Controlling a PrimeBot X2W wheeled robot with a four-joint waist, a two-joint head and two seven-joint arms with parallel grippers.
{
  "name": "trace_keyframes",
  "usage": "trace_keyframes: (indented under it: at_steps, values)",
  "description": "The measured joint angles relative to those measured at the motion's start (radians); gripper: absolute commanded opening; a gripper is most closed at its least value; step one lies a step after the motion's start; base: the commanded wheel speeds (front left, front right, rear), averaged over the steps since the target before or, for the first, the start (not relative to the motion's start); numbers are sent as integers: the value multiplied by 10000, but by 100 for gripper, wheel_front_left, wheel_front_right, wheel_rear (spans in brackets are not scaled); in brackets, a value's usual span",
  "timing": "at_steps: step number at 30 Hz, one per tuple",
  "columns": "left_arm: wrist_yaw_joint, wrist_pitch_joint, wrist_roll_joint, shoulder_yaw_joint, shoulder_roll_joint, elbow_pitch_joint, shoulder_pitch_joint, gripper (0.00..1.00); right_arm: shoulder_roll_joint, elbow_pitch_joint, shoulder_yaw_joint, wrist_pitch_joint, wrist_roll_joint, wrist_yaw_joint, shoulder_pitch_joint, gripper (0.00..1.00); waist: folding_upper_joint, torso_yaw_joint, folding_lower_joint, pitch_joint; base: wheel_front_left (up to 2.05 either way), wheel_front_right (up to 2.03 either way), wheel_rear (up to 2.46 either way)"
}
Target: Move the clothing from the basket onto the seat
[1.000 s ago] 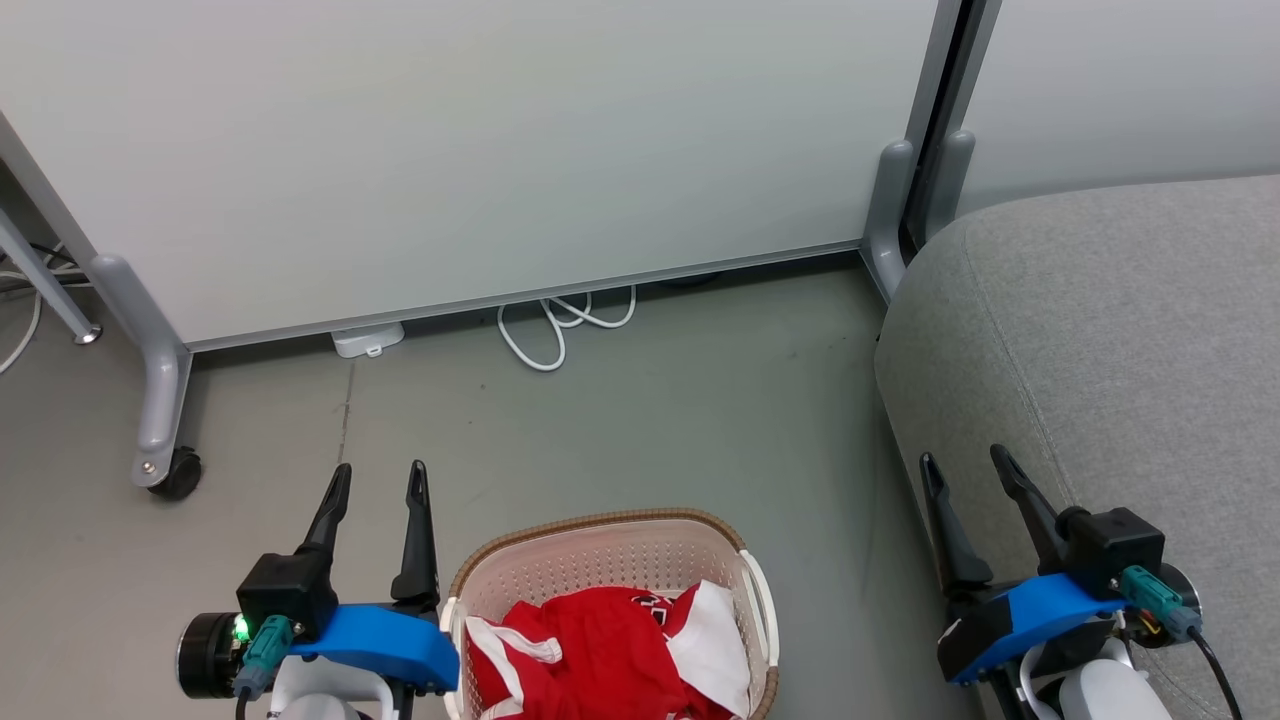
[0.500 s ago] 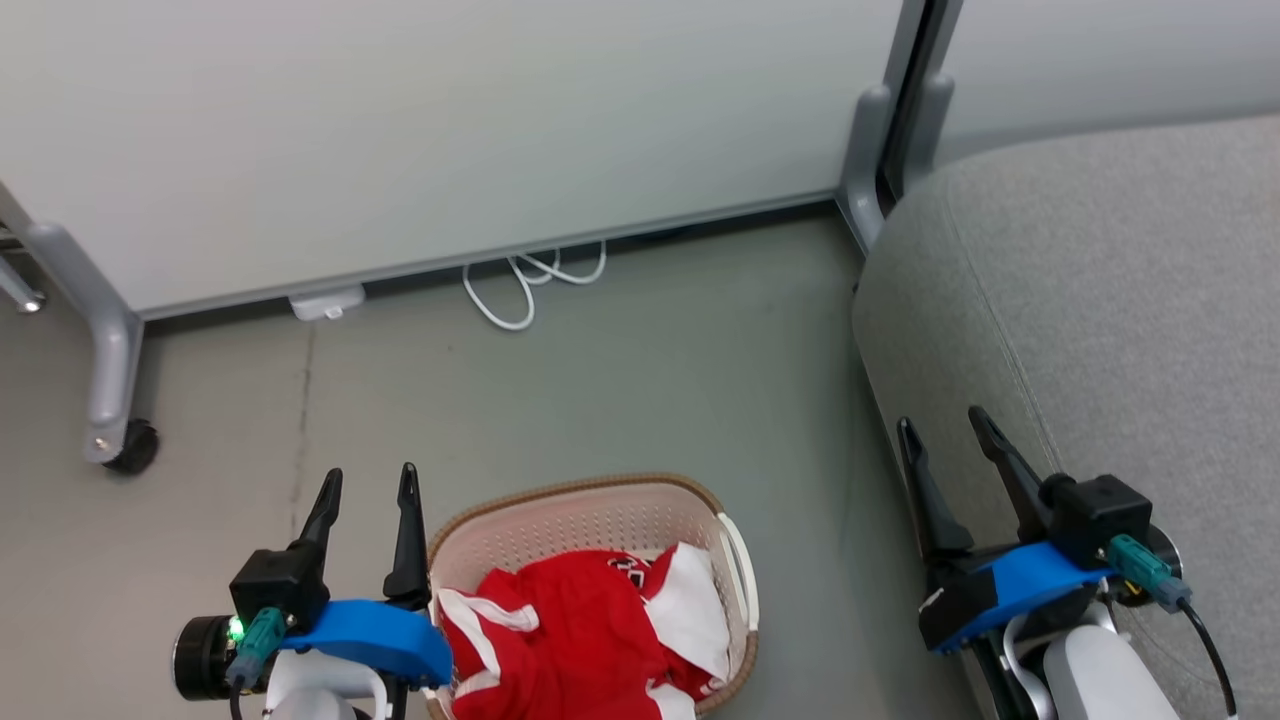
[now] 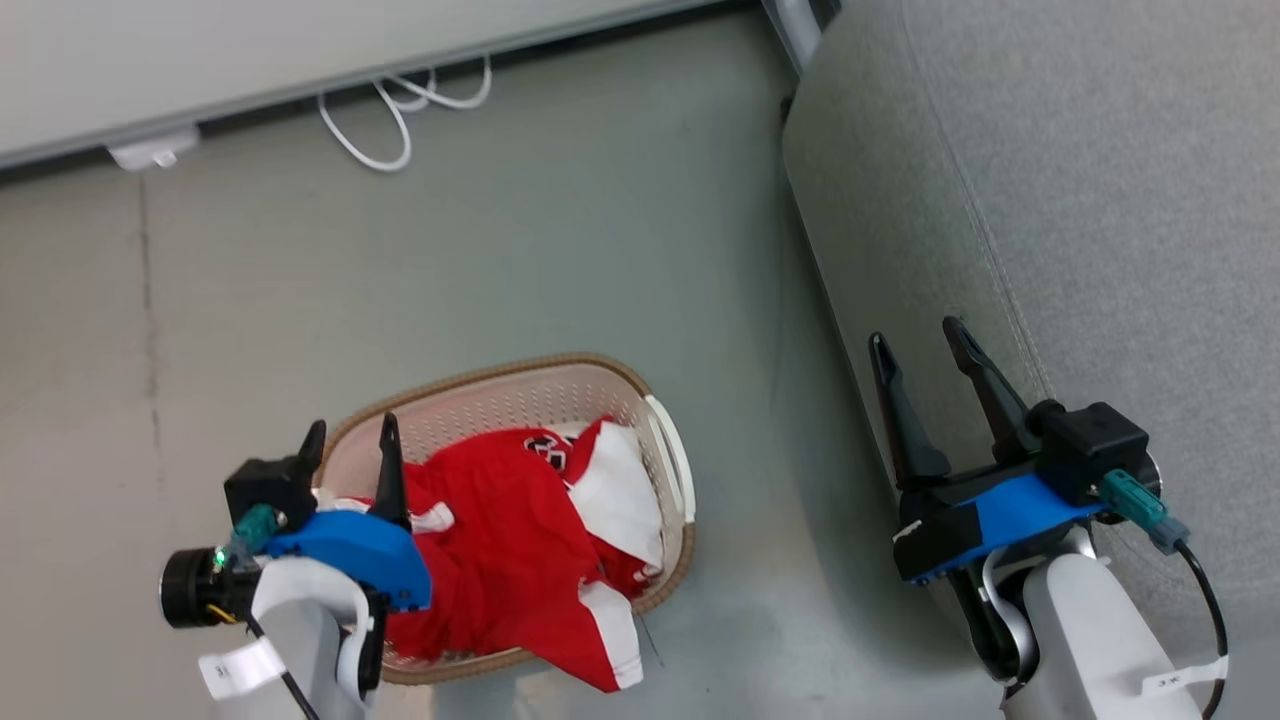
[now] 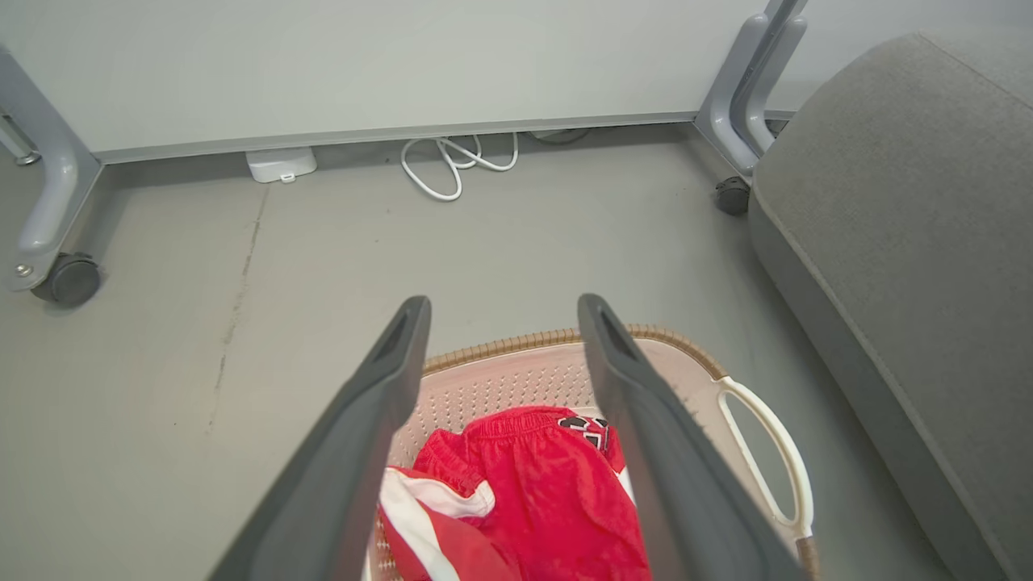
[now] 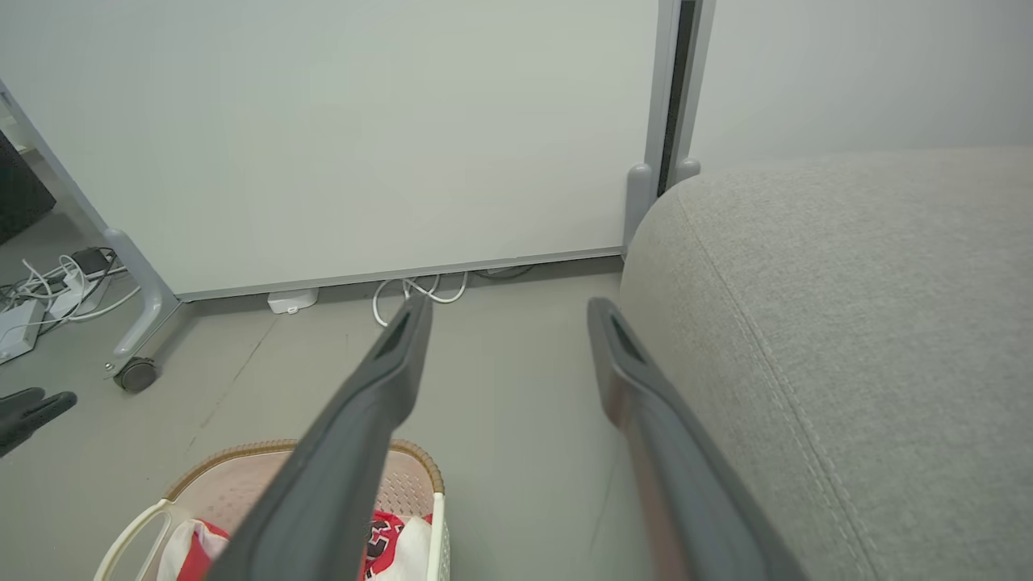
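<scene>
Since 0.5 s ago the head camera had tipped downward, and the left gripper (image 3: 352, 428) had come from beside the cream perforated plastic laundry basket with a brown woven-look rim (image 3: 500, 366) to above its left end, fingers apart, nothing between them. Soft bright red sports clothing with white panels (image 3: 510, 520) lay heaped in the basket, black-and-white lettering showing toward the far side, one white-edged corner draped over the near rim. Right gripper (image 3: 915, 332) hung with fingers spread over the edge of the large grey fabric seat cushion (image 3: 1100, 200), which stood apart from the basket on its right.

Wht cable (image 3: 400, 167), pwr box (image 4: 281, 164) (also wht), caster (image 4: 71, 279)
</scene>
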Motion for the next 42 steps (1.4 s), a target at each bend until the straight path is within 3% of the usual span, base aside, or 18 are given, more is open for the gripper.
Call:
trace_keyframes:
  at_steps: [18, 31, 42]
  values:
    - [46, 1528, 424, -604, 840, 2970, -2103, 100, -4, 374, 1097, -364, 807, 0, -971, 100, 0, -1229, 0, 2359, 0, 0, 0]
    - [-58, 2815, 1651, -1885, 1967, 3814, -3407, 100, -4, -25, 1737, -383, 1469, 0, -1418, 100, 0, -1834, 0, 3838, 0, 0, 0]
    - [140, 3927, 2479, -2830, 2431, 4228, -3952, 100, -6, -207, 2080, -383, 1779, 0, -1570, 100, 0, -2190, -1, 4476, 0, 0, 0]
